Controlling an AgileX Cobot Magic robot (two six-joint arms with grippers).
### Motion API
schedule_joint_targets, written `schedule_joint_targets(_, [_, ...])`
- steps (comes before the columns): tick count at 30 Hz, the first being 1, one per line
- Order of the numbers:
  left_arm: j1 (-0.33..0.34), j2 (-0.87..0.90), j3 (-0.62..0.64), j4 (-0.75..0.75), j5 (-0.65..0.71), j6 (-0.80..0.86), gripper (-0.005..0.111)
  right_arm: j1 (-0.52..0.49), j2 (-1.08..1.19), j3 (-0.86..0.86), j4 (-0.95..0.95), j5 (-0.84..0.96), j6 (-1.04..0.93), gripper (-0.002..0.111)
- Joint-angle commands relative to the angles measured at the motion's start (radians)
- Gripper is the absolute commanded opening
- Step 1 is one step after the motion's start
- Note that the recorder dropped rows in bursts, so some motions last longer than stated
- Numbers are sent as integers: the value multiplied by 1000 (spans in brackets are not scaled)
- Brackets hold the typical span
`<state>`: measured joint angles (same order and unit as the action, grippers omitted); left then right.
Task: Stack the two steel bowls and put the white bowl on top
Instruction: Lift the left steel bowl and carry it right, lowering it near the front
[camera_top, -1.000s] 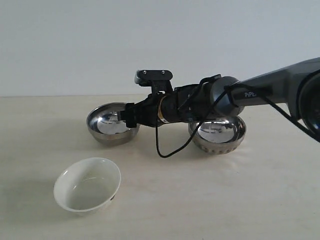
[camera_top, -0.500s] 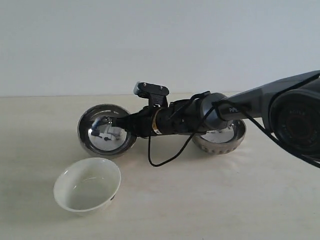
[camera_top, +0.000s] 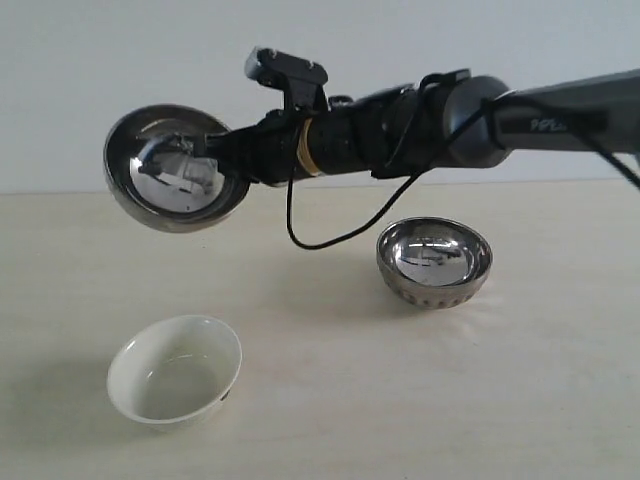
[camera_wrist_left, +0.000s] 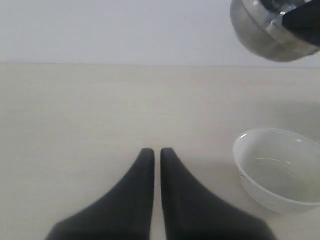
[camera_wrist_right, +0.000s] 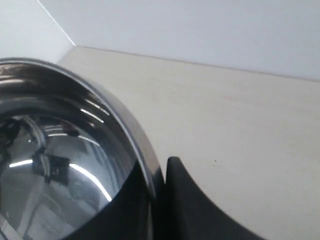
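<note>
The right gripper (camera_top: 232, 160) pinches the rim of the smooth steel bowl (camera_top: 165, 172), mirror-bright and tilted, clear of the pale matte table (camera_top: 540, 385). Below the gripper sits the glossy white bowl (camera_top: 175, 370). Behind it, under its arm, rests the ribbed steel bowl (camera_top: 434, 262). The left gripper (camera_wrist_left: 157, 152) is nearly closed and empty, with the white bowl just beside it.

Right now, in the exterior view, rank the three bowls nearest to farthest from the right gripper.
1. The smooth steel bowl, raised at left, clamped in the right gripper.
2-3. The white bowl, front left, and the ribbed steel bowl, right: too close to call.
</note>
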<state>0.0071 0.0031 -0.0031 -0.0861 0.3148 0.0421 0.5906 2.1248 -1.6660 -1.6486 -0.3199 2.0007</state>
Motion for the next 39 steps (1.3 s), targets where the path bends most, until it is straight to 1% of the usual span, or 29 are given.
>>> schedule_joint_targets(1, [-5,-3,3,0,-8,-5,4,-4,-122,42,-96,-51,94,0])
schedule_joint_targets(8, [-5,-3,3,0,-8,-5,4,-30,-236,202,-96,-27,58,0])
schedule_joint_targets(11, [-5,-3,3,0,-8,-5,4,-69,-287,313,-96,33,40,0])
schedule_joint_targets(13, [-5,-3,3,0,-8,-5,4,-108,-329,390,-96,42,37,0])
schedule_joint_targets(17, [-5,-3,3,0,-8,-5,4,-164,-416,497,-96,-59,27,0])
schedule_joint_targets(20, [-5,-3,3,0,-8,-5,4,-172,-482,551,-96,-155,12,0])
schedule_joint_targets(22, [-5,-3,3,0,-8,-5,4,-172,-508,587,-96,-170,-4,0])
schedule_joint_targets(25, [-5,-3,3,0,-8,-5,4,-172,-511,650,-96,-149,-30,0])
schedule_joint_targets(32, [-5,-3,3,0,-8,-5,4,-172,-467,763,-96,17,-83,0])
schedule_joint_targets(34, [-5,-3,3,0,-8,-5,4,-172,-447,770,-96,13,-85,0])
schedule_joint_targets(39, [-5,-3,3,0,-8,-5,4,-172,-378,770,-96,-63,-83,0])
